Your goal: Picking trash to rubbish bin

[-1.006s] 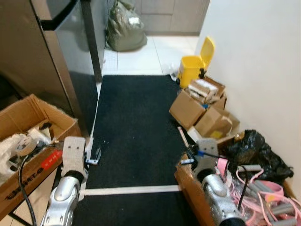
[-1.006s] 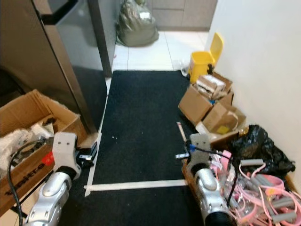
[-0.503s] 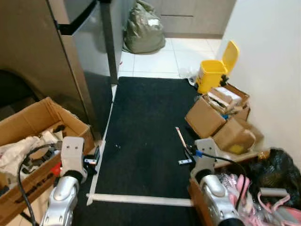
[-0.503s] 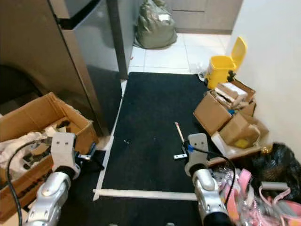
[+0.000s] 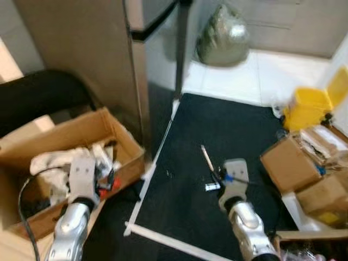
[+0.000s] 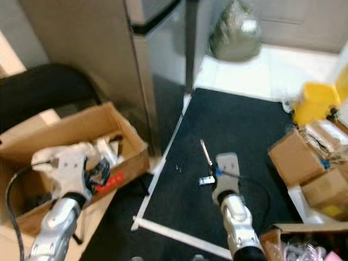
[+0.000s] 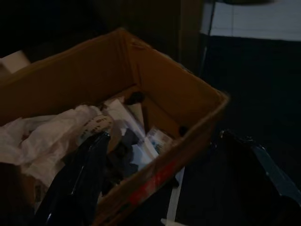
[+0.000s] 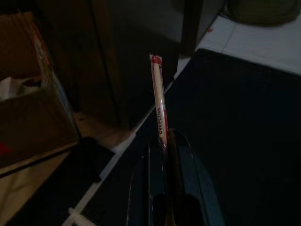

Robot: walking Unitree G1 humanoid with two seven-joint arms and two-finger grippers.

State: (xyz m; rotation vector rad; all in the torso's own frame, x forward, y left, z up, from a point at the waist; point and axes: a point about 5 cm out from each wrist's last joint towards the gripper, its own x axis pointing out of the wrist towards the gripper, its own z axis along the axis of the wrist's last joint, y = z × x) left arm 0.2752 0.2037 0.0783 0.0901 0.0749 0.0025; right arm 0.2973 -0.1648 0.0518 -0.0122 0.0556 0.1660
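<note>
Right wrist view | paper-wrapped chopsticks pinched between right gripper (image 8: pixel 165 141) jaws

Both head views are blurred. The yellow plastic bin (image 5: pixel 311 106) beyond the right hand (image 8: pixel 165 141) is cut by the picture's edge, its lid only a smear. The print on the thin red-tipped paper stick (image 8: pixel 158 99) is too small to read. The open brown cardboard box (image 7: pixel 155 89) beside the left hand (image 7: pixel 164 155) lies in deep shade, its crumpled contents indistinct.
</note>
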